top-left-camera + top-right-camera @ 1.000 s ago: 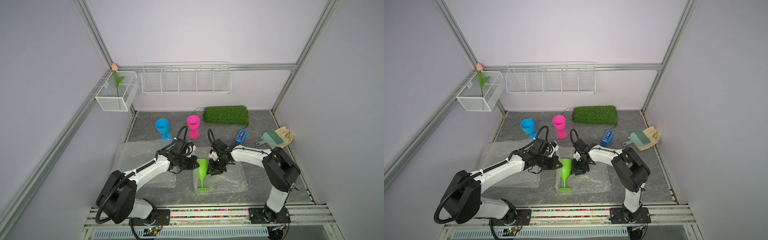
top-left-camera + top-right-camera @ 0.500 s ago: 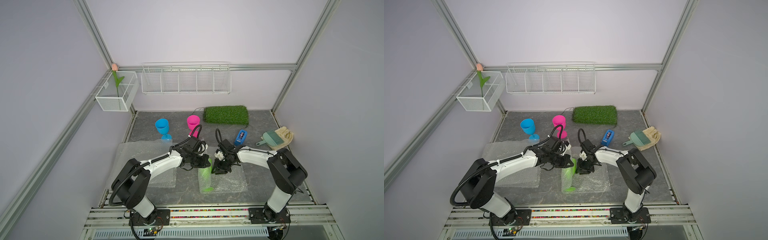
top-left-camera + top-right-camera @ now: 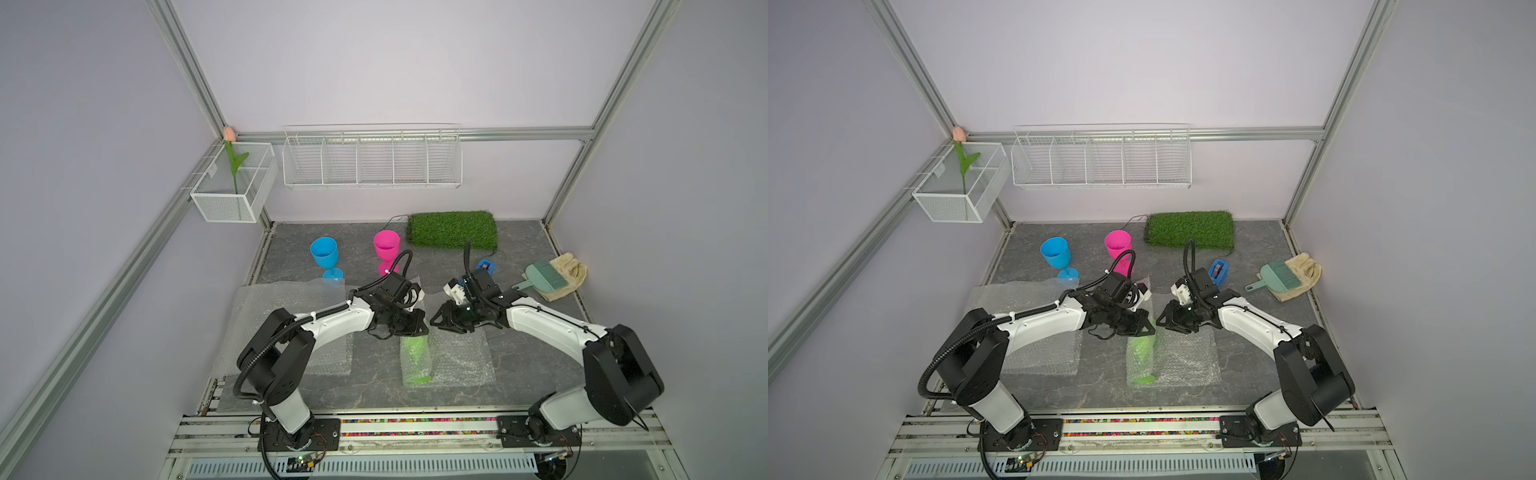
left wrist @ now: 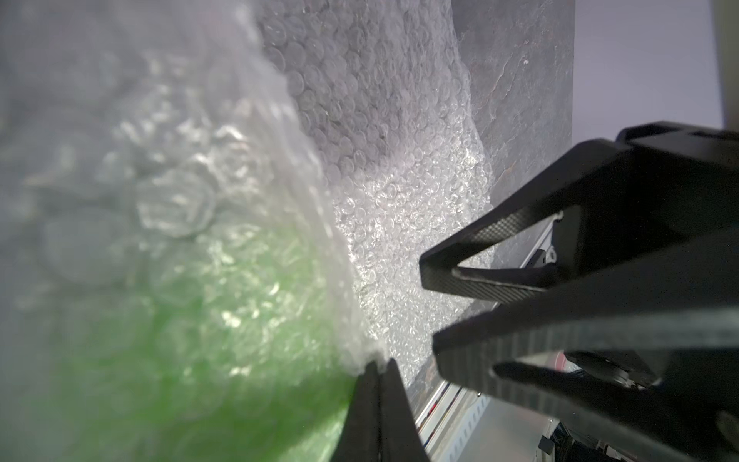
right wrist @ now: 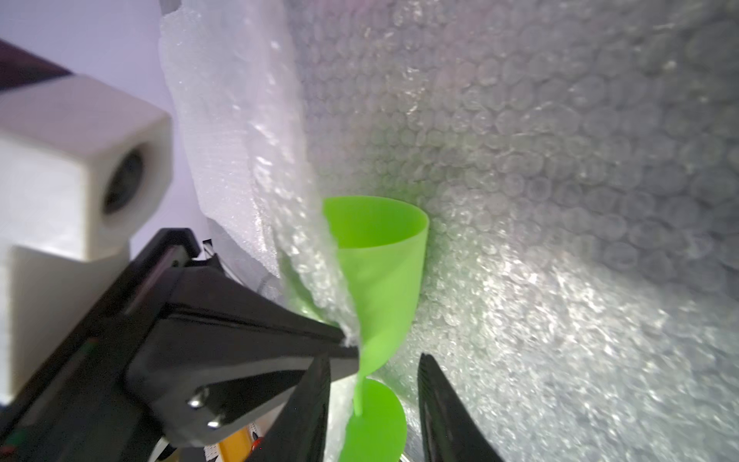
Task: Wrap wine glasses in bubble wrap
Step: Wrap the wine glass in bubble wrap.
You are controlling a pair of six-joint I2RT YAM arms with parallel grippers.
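On the grey worktop (image 3: 374, 386), between lilac walls (image 3: 395, 62), the green goblet (image 3: 415, 359) is laid on bubble wrap (image 3: 461, 357). A fold's edge is pinched by the left claw (image 4: 376, 366); the right claw (image 5: 372, 358) is seen part-open, empty.

lime goblet (image 3: 415, 357) lying under folded bubble wrap (image 3: 461, 357), blue goblet (image 3: 324, 253), pink goblet (image 3: 386, 247) upright

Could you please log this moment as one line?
left gripper: shut on bubble wrap | right gripper: open | green goblet: lying, partly covered
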